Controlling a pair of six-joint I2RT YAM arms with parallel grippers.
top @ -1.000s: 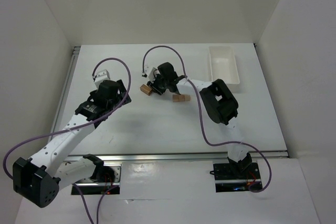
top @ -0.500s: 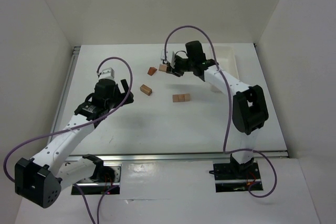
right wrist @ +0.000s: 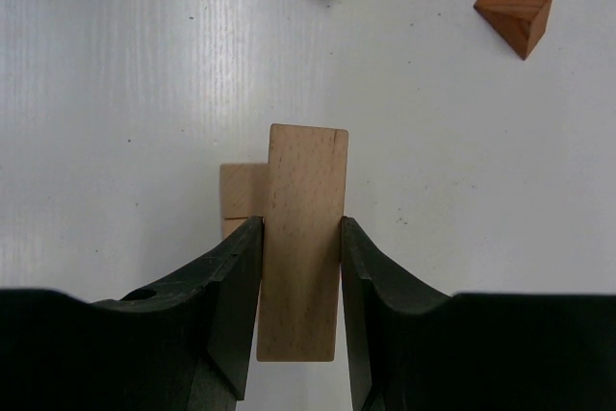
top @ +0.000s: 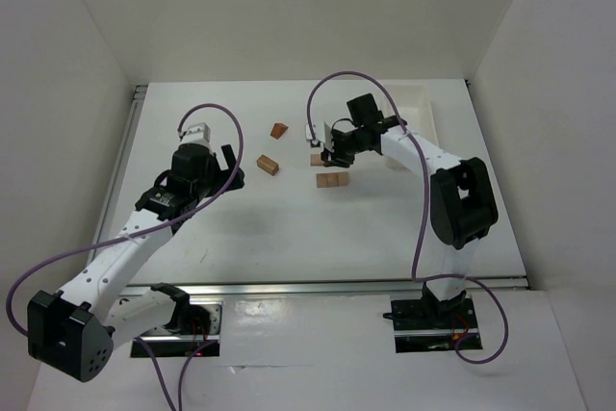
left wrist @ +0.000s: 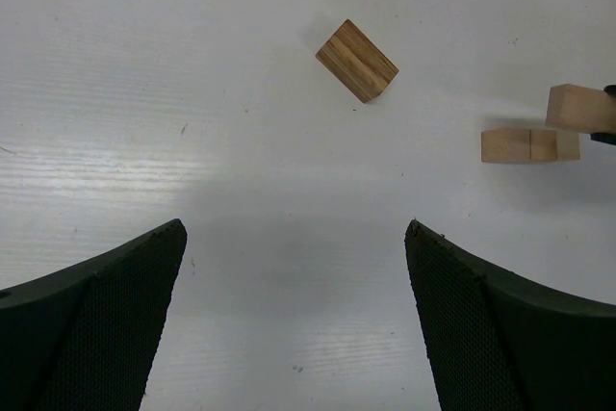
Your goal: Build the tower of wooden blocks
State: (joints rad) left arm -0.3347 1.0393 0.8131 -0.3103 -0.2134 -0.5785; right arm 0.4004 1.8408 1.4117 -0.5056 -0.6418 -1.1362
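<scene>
right gripper [right wrist: 300,238]: clamped on light-tan plank block [right wrist: 308,166], over the three tan blocks
left gripper [left wrist: 295,230]: fingers wide apart, empty

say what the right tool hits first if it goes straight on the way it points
Probably the three tan blocks lying just behind the block that the right tool holds, though depth is unclear.

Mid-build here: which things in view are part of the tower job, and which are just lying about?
Job: light-tan block in the right gripper; three tan blocks side by side; striped block; reddish-brown wedge.
Lying about: white plastic tray; left gripper, open and empty.
</scene>
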